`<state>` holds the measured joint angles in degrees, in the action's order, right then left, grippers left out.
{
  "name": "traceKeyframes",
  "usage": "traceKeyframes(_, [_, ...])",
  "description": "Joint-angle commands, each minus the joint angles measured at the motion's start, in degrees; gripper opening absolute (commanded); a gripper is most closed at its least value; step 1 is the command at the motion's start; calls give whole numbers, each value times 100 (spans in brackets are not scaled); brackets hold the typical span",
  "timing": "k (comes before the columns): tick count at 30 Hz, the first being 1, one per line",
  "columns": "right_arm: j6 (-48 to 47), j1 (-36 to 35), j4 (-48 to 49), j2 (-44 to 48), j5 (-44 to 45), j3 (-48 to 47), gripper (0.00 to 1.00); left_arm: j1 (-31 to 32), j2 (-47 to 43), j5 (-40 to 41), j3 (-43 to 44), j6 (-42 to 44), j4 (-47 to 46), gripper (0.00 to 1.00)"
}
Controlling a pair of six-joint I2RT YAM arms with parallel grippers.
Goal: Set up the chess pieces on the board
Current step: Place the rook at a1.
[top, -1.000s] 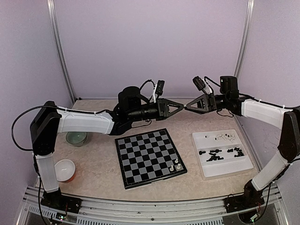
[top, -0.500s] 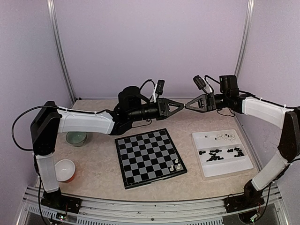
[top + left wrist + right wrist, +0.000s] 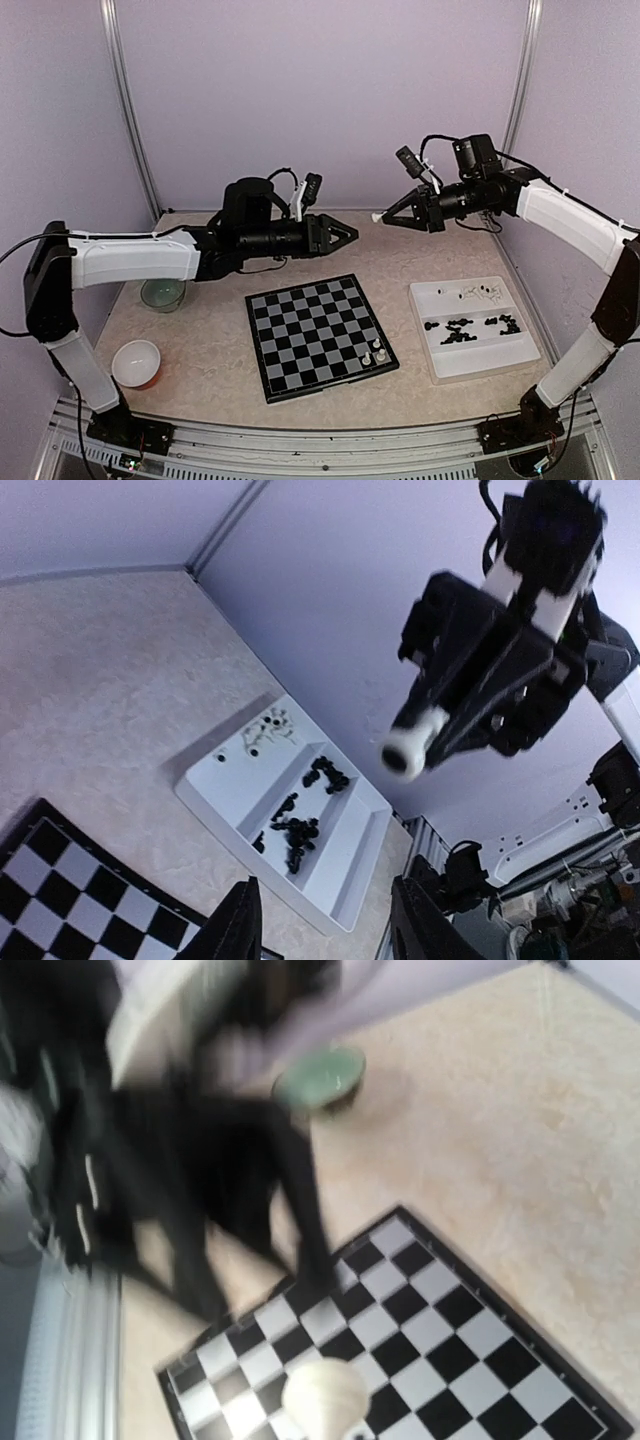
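Note:
The board (image 3: 318,335) lies at the table's middle, with three cream-white chess pieces (image 3: 374,355) near its front right corner. My right gripper (image 3: 384,216) hangs high above the table, behind the board, shut on a cream-white piece (image 3: 378,216). That piece also shows in the left wrist view (image 3: 408,752) and in the right wrist view (image 3: 325,1395), above the board (image 3: 430,1310). My left gripper (image 3: 352,236) is open and empty, in the air behind the board and a little apart from the right one. In the left wrist view its fingers (image 3: 238,925) stand wide apart.
A white tray (image 3: 505,352) right of the board holds several black pieces (image 3: 465,328) and some white ones (image 3: 478,292); it also shows in the left wrist view (image 3: 225,795). A green bowl (image 3: 162,294) and a white-and-red cup (image 3: 138,362) stand at the left.
The two grippers were tip to tip behind the board. They have drawn apart: the left arm pulled back to the left, and the right gripper now holds the white piece.

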<state>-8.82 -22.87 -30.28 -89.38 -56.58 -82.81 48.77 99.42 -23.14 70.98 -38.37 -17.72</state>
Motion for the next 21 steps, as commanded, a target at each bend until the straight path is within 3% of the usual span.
traceKeyframes(1, [-1203,-786,-929,-137,1370,-166,4,-381,-1002,1087,-215,764,1358,46])
traceKeyframes(6, [-1764,-1728,-1426,-584,2512,-442,4,-833,-1696,1914,-678,573,1661,47])
traceKeyframes(17, [-2351,-3569,-2170,-1755,4020,-1153,4,-922,-2018,1997,-992,625,1713,48])
traceKeyframes(21, [-2422,-3921,-2408,-2268,4100,-1543,4,-931,-2111,2041,-1096,728,1758,48])
